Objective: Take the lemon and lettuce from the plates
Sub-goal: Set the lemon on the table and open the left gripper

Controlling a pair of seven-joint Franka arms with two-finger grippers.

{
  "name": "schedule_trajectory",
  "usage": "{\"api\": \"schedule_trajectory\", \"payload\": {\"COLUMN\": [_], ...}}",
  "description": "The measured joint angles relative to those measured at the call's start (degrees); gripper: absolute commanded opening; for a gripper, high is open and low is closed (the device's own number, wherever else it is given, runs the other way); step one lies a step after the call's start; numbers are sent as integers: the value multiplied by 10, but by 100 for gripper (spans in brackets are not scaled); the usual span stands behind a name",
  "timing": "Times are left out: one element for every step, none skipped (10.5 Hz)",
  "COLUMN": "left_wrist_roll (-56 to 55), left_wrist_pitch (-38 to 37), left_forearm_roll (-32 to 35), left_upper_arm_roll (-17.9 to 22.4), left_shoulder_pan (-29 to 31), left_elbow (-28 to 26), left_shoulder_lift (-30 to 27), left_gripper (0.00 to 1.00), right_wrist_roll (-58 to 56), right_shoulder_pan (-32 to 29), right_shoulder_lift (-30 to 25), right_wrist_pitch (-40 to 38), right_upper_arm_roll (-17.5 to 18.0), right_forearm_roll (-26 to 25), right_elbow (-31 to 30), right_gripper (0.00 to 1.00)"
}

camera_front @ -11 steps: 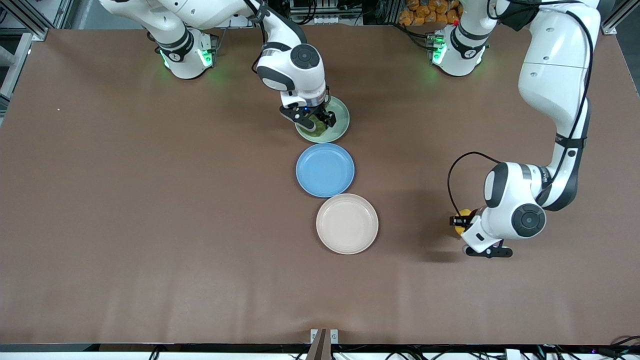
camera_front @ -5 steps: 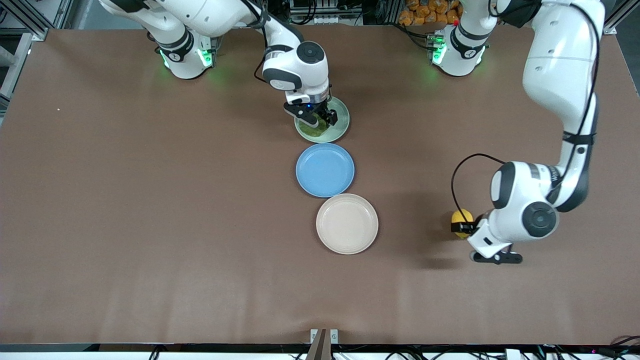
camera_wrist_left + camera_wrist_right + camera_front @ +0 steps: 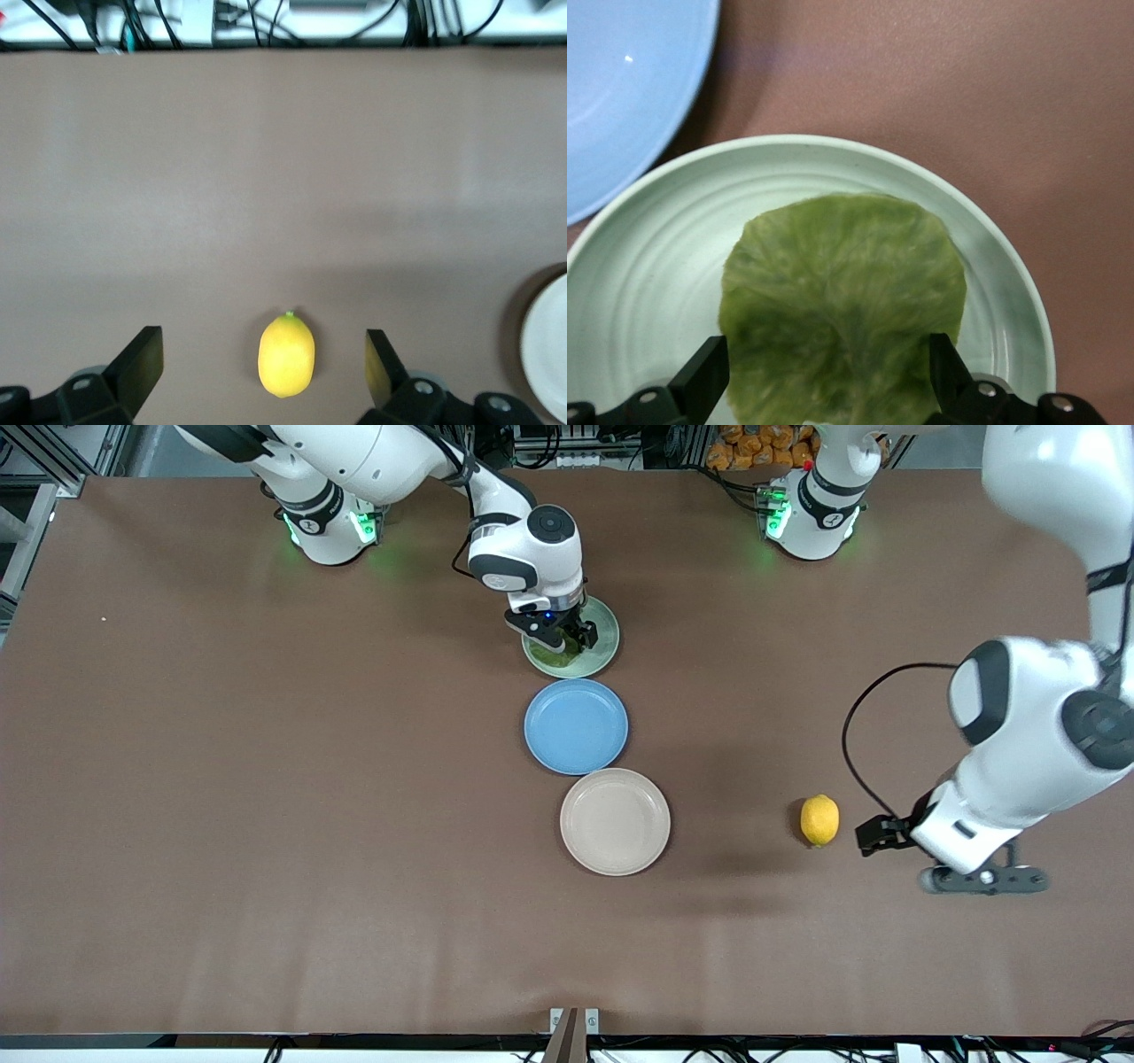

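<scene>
The lemon (image 3: 819,820) lies on the bare table beside the beige plate (image 3: 615,822), toward the left arm's end. My left gripper (image 3: 879,838) is open and empty, raised above the table just off the lemon. In the left wrist view the lemon (image 3: 285,354) shows between and below the spread fingers of the left gripper (image 3: 263,363). The lettuce (image 3: 842,310) lies flat on the mint green plate (image 3: 606,654). My right gripper (image 3: 567,638) hangs low over it, open, its fingers (image 3: 709,367) on either side of the leaf.
A blue plate (image 3: 576,726) sits between the mint green plate and the beige plate; its rim shows in the right wrist view (image 3: 629,80). The beige plate's edge shows in the left wrist view (image 3: 549,354). Both arm bases stand at the table's back edge.
My left gripper let go of the lemon, left it on the table, and moved up and toward the left arm's end. My right gripper settled slightly over the lettuce.
</scene>
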Motion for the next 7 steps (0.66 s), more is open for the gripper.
{"api": "schedule_trajectory", "payload": {"left_wrist_roll": [0, 0, 0, 0, 0, 0, 0], "left_wrist_pitch": [-28, -50, -63, -76, -88, -96, -107], "left_forearm_roll": [0, 0, 0, 0, 0, 0, 0], "left_upper_arm_roll": [0, 0, 1, 1, 2, 2, 2], "left_shoulder_pan": [1, 2, 4, 6, 9, 13, 16], "left_elbow": [0, 0, -1, -1, -1, -1, -1], "left_shoulder_lift": [-19, -35, -50, -65, -79, -96, -113], "left_gripper": [100, 100, 100, 100, 100, 100, 100], "right_wrist_roll": [1, 1, 2, 2, 3, 4, 7], "right_shoulder_pan": [0, 0, 0, -1, -1, -2, -4], "right_shoulder_lift": [3, 4, 4, 3, 0, -2, -4], "right_wrist_pitch": [0, 0, 1, 1, 1, 1, -3], "right_upper_arm_roll": [0, 0, 0, 2, 3, 4, 5], "right_forearm_roll": [-4, -5, -6, -6, -6, -6, -6], "right_elbow": [0, 0, 1, 4, 5, 6, 6], "right_gripper": [76, 60, 50, 39, 31, 31, 30]}}
